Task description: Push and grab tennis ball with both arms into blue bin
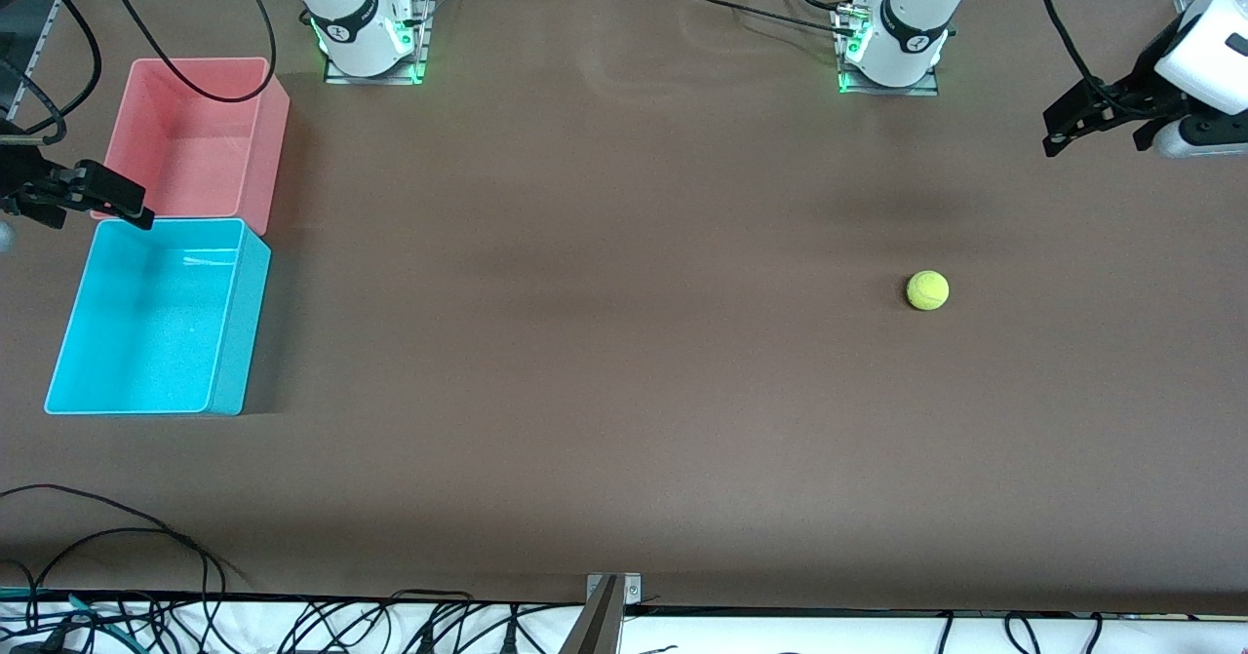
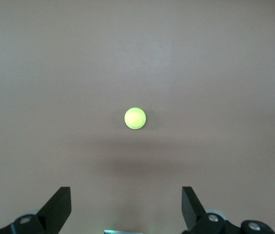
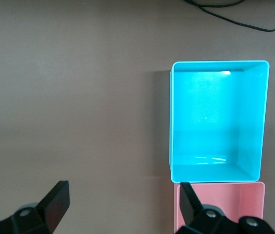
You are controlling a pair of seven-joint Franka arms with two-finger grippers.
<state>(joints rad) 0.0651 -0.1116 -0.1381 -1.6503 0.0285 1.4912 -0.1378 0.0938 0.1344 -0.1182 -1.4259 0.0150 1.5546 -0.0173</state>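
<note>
One tennis ball (image 1: 927, 290) out here, sitting alone on the brown table (image 1: 604, 342) toward the left arm's end, touching nothing. Two bins at the right arm's end, side by side with their short walls just about meeting: the blue bin (image 1: 239, 327), nearer the front camera, and the pink bin (image 1: 275, 137) farther from it. Both look empty inside.

Two arms, two grippers. The left gripper (image 1: 1097, 118) hangs in the air over the table's edge at its own end, well apart from the ball; its wrist view shows the fingers (image 2: 59, 207) spread wide with the ball (image 2: 135, 118) on bare tabletop ahead of them. The right gripper (image 1: 83, 191) hovers over the seam between the two bins, jaws likewise wide apart and holding nothing, with the blue bin (image 3: 169, 122) and a corner of the pink bin (image 3: 259, 204) below it.

The surface is a matte brown mat, lightly shadowed. Black cables (image 1: 292, 625) tangle along the near edge, and green lights glow at both arm bases (image 1: 370, 59).
</note>
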